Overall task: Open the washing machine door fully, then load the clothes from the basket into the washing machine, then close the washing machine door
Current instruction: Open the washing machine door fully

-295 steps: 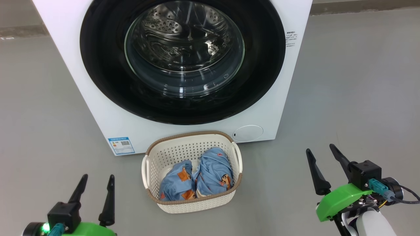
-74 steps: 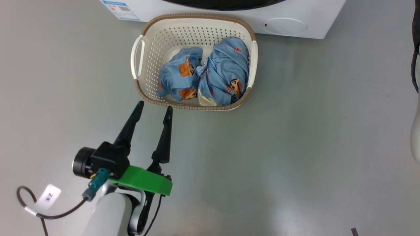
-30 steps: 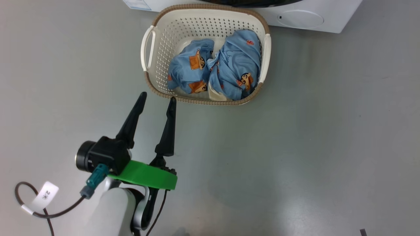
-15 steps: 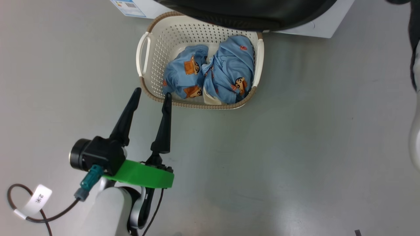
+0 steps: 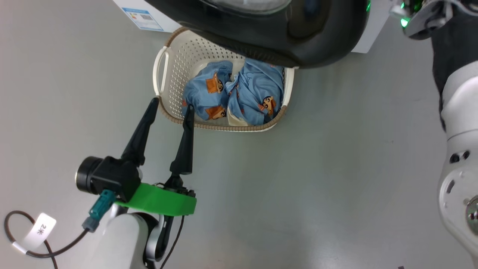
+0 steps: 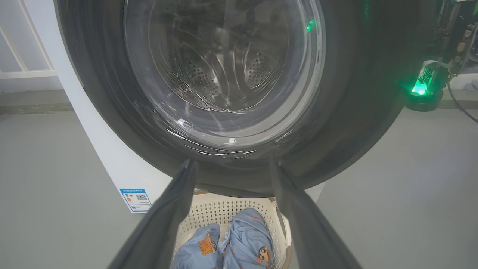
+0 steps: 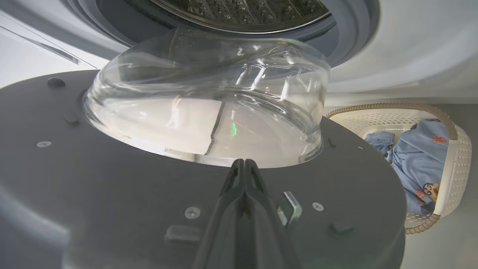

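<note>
The washing machine door point(image 5: 283, 45), black-rimmed with a clear glass bowl, stands swung partly out from the washing machine point(image 5: 141, 16) and overhangs the far side of the basket point(image 5: 224, 127). The clothes point(image 5: 239, 93), light blue with orange patches, lie bunched in it. My left gripper point(image 5: 171, 105) is open and empty, its tips over the basket's near-left rim. In the right wrist view my right gripper point(image 7: 243, 162) is shut, its fingers lying along the door's dark inner face point(image 7: 112, 186) just below the glass bowl point(image 7: 209, 97). Behind the bowl are the steel drum point(image 7: 242, 11) and grey-blue gasket point(image 7: 347, 33).
My right arm's pale forearm point(image 5: 459, 130) runs down the right edge of the head view, its wrist lit green beside the door point(image 6: 420, 87). Grey floor lies open to the left and right of the basket. A metal latch point(image 7: 289, 207) sits on the door's inner face.
The door has swung out over the basket's far side, pushed from behind by my shut right gripper. My right arm has come into the head view. The left gripper stays open.
</note>
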Motion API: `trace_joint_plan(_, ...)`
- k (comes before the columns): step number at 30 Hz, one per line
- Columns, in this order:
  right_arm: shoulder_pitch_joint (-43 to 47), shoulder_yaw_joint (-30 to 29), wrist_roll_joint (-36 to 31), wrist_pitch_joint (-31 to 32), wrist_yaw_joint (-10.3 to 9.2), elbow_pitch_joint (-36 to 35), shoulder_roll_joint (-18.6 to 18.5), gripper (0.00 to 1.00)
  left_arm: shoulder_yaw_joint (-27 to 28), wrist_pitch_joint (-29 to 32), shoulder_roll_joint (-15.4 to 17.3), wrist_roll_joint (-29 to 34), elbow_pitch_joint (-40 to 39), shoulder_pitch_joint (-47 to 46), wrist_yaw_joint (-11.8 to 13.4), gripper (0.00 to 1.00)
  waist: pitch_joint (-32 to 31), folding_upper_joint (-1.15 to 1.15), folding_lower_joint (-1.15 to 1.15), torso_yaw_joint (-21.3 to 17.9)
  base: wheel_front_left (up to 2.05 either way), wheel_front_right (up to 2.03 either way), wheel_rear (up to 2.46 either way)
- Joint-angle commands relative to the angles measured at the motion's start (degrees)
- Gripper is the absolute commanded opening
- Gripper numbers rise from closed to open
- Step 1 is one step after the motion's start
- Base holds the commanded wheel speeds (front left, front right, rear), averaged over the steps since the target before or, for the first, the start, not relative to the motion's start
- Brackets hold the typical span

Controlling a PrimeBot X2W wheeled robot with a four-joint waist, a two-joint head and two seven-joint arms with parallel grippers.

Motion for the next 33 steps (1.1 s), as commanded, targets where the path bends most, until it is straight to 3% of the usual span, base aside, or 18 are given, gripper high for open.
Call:
trace_joint_plan(1,1.74,3.61,3.40,0.85,0.11,-2.94,2.31,0.00,2.20,-0.36,1.29,1.12,-1.69,1.13,-0.08,1.00,-0.62,0.00,0.00,-0.13,0.00,0.00,0.00)
trace_joint_plan(11,10.76,17.65,16.33,-0.90,0.11,-9.73,2.31,0.00,3.07,-0.36,1.29,2.10,-0.26,2.57,-0.42,1.00,-3.35,0.00,0.00,0.01,0.00,0.00,0.00)
trace_joint_plan(33,20.82,38.66,34.21,-7.71,0.11,-14.20,2.31,0.00,4.94,-0.36,1.29,4.49,1.69,5.15,-2.34,1.00,-8.18,0.00,0.00,0.95,0.00,0.00,0.00)
